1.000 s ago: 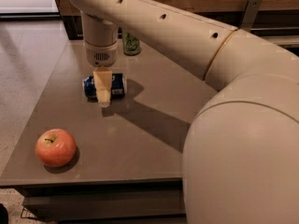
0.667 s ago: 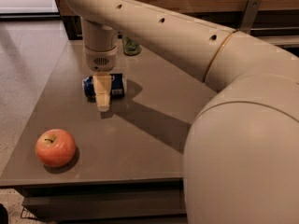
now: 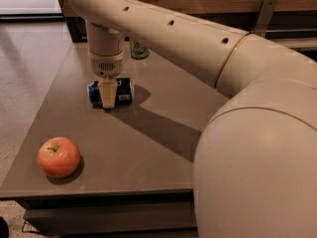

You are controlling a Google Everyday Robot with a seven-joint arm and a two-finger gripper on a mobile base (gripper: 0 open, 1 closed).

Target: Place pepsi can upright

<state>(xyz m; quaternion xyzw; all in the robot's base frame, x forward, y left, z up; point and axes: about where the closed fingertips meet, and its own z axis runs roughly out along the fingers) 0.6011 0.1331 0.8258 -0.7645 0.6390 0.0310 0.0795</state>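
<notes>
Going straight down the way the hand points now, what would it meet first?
Most likely the pepsi can, which lies on its side directly under the hand at the far left part of the table. The hand looks level with the can, so the tabletop may come next. Depth is unclear.

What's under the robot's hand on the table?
The pepsi can lies on its side on the table, right under the gripper. The gripper covers the can's middle, so only its two end parts show.

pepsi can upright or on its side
On its side: the pepsi can lies lengthwise on the table, gripper directly over it.
</notes>
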